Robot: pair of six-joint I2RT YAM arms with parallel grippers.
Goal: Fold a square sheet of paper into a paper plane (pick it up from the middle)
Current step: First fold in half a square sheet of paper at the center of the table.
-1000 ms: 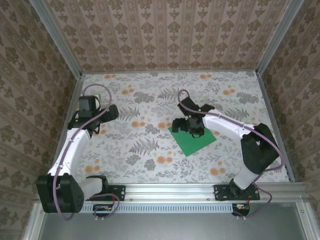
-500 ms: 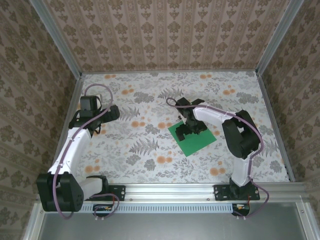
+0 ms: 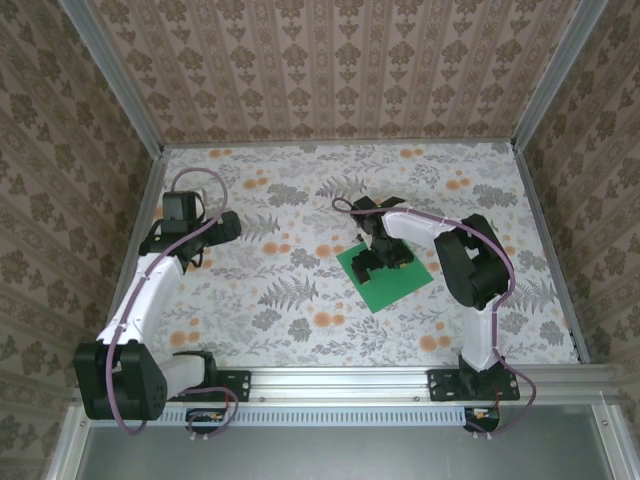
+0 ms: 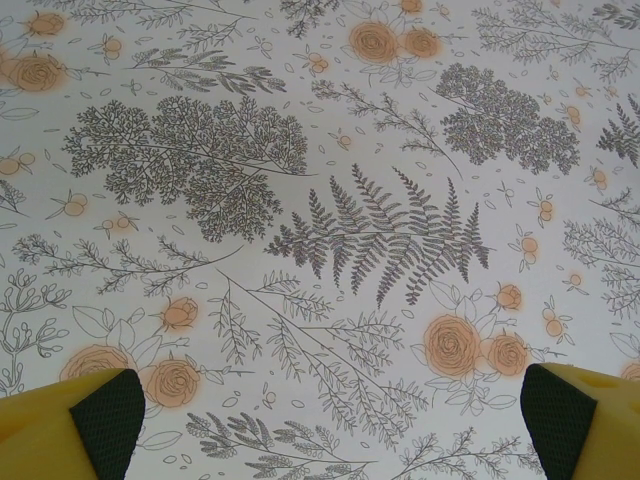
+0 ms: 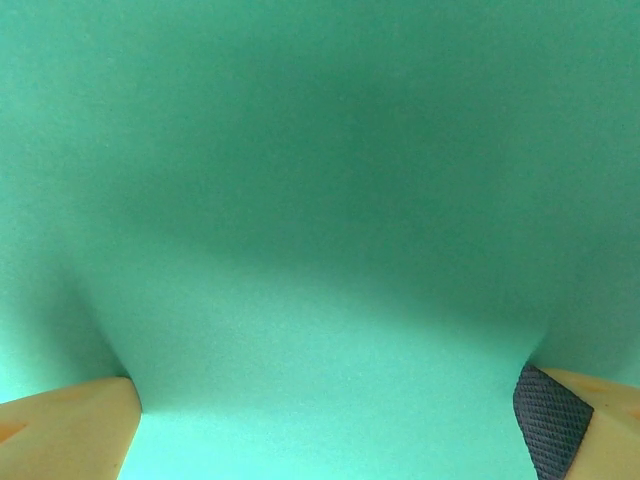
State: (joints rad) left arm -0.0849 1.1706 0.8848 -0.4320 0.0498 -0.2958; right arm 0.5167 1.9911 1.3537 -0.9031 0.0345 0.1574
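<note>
Right wrist view puts you low over the square sheet of paper (image 5: 320,200). The right jaws are spread wide and hold nothing, with one dark pad (image 5: 545,420) at 4 o'clock in the frame and the other fingertip at 8 o'clock. You cannot tell from here whether the pads touch the paper.

From above, the sheet (image 3: 388,290) lies flat on the worktop (image 3: 300,200), just off centre toward 4 o'clock. The right arm (image 3: 430,228) reaches over the sheet's 12 o'clock corner.

The likely trouble is the pinch itself. A thin sheet lying flat gives the pads no edge, so if you close too high they may skid and lift nothing. If you press too hard, the sheet may slide or crumple, leaving stray creases that spoil the folds. A grip away from the middle would let it hang lopsided.

The left jaws, pads (image 4: 110,420) spread over bare print, sit well apart near 9 o'clock, so nothing pins the paper.
</note>
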